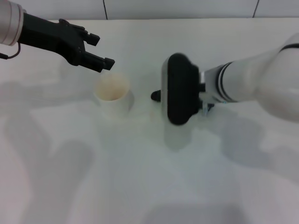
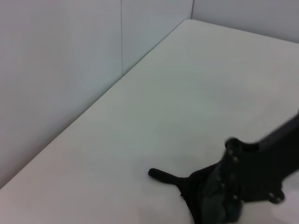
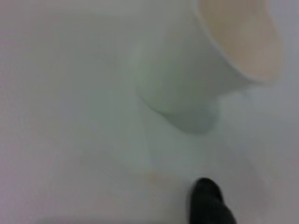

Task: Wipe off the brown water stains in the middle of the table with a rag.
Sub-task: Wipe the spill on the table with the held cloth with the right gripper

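My right gripper [image 1: 158, 96] reaches in from the right and is low over the table [image 1: 140, 177], just right of a white cup [image 1: 112, 97]. Its black wrist housing hides most of it in the head view. In the left wrist view it [image 2: 219, 196] is shut on the rag [image 2: 210, 203], a dark green-black wad pressed on the tabletop. A black tip [image 3: 210, 205] shows in the right wrist view in front of the cup [image 3: 187, 79]. Of the brown water stains only a faint pinkish trace [image 3: 154, 179] shows beside that tip. My left gripper [image 1: 102, 50] hovers open and empty above and behind the cup.
The white cup has a pale tan inside and stands left of centre, close to the rag. A white wall [image 2: 56, 70] runs along the table's far edge. Bare tabletop lies in front of the cup and both arms.
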Robot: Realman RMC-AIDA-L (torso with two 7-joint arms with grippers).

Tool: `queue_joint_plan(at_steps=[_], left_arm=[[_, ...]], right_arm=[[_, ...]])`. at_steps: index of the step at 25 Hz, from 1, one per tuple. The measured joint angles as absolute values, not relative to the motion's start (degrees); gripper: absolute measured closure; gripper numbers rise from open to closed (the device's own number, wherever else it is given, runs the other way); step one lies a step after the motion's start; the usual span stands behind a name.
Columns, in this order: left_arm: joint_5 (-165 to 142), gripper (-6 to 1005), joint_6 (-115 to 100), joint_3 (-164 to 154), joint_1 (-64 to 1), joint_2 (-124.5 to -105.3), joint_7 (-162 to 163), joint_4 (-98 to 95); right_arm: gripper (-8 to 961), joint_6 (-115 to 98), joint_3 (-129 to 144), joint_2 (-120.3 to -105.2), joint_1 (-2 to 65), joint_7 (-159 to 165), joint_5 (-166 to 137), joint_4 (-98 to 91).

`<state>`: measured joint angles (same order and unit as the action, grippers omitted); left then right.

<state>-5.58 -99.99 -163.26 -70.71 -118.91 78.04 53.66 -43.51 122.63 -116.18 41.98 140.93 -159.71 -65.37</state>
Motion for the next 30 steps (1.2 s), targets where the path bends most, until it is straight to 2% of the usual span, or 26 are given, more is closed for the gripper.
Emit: queue_joint_plan(at_steps=[14,30], left_arm=[[-5.5,138,-99.7,-163.2,-70.6,-118.85,77.8,54.0],[-5.9,138,-99.1,-163.2,-70.7,-118.89,78.0,53.7]], right_arm=[[889,-51.8,129.5,-116.08,34.3,134.0,-161.8,-80.1],[894,-53.5,125.0,-116.21,33.7,133.8,-163.7,-77.1]])
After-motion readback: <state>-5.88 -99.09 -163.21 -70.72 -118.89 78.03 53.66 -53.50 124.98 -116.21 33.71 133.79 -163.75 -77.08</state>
